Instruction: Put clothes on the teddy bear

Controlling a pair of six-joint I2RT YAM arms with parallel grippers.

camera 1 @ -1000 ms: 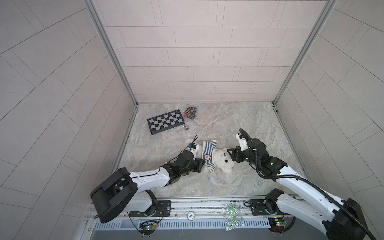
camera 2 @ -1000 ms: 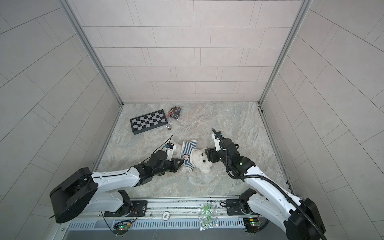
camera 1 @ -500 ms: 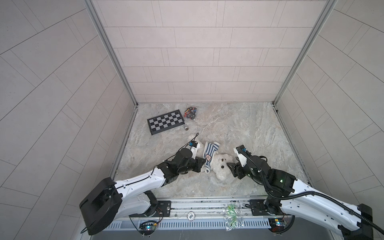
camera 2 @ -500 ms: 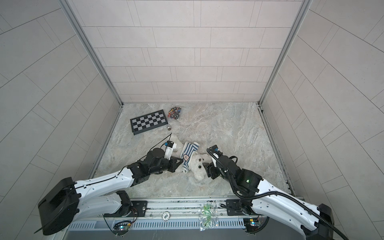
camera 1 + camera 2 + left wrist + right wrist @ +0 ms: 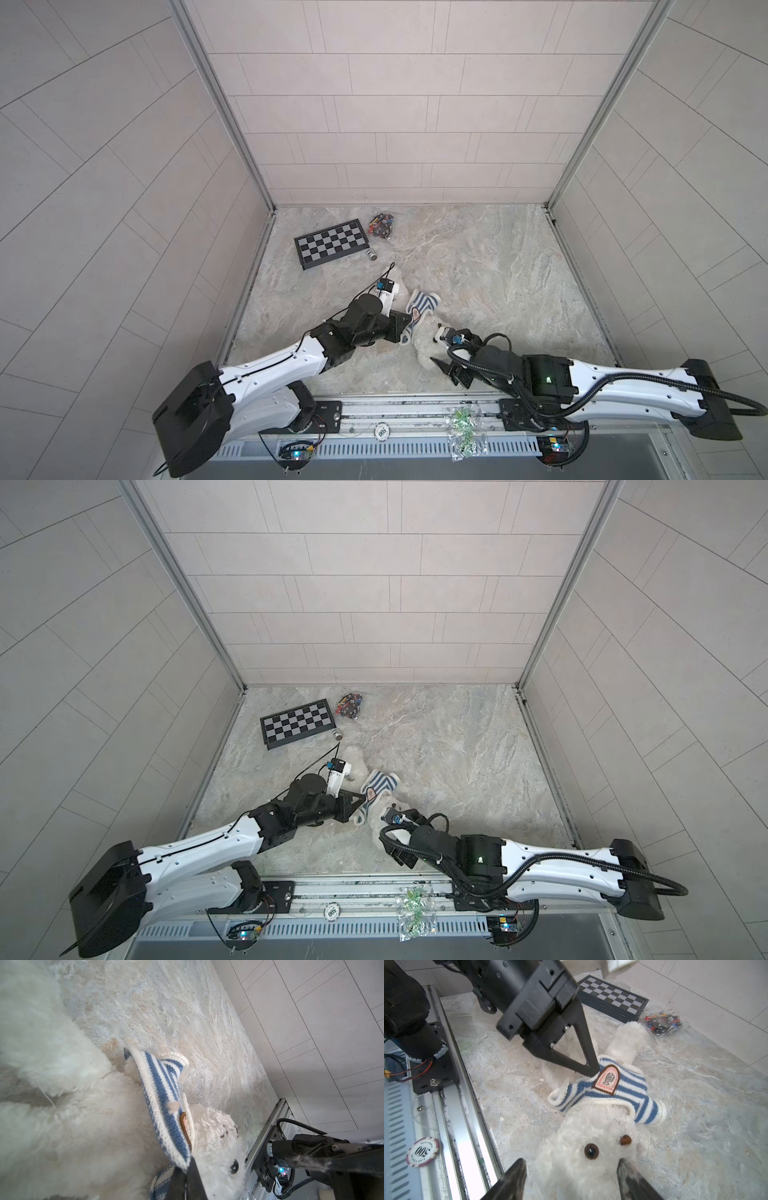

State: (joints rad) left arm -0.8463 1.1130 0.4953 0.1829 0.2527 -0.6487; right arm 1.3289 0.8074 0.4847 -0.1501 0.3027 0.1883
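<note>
Obs. The teddy bear point(image 5: 577, 1140) lies on its back at about 6 o'clock from the centre of the bench point(image 5: 498, 270). Its head points toward the 6 o'clock edge and its legs toward 11. The striped shirt point(image 5: 631, 1089) sits over its chest. The sleeve point(image 5: 557, 1095) on the left gripper's side looks flat and empty, so judge the arms not yet through.

Left gripper point(image 5: 592, 1071): pressed together, pinching the shirt's hem just beside the badge point(image 5: 607, 1080), reaching in from 9 o'clock.
Right gripper point(image 5: 571, 1162): jaws wide, one on each side of the head, coming in from 4 o'clock. The fur does not look squeezed, so you have no hold there yet.

Handling. The bear reads as light, soft and squashy. Its long pile will compress and slip, so a shallow pinch takes only fur. Take hold across the head or deep on a limb, where the stuffing gives bulk. The knit looks limp and stretchy, so hold it by the ribbed hem or cuff, not the badge. Expect the bear to slide on the bench when you pull the shirt, unless the head is pinned.

Chessboard point(image 5: 330, 243) at 10 o'clock, well apart.
</note>
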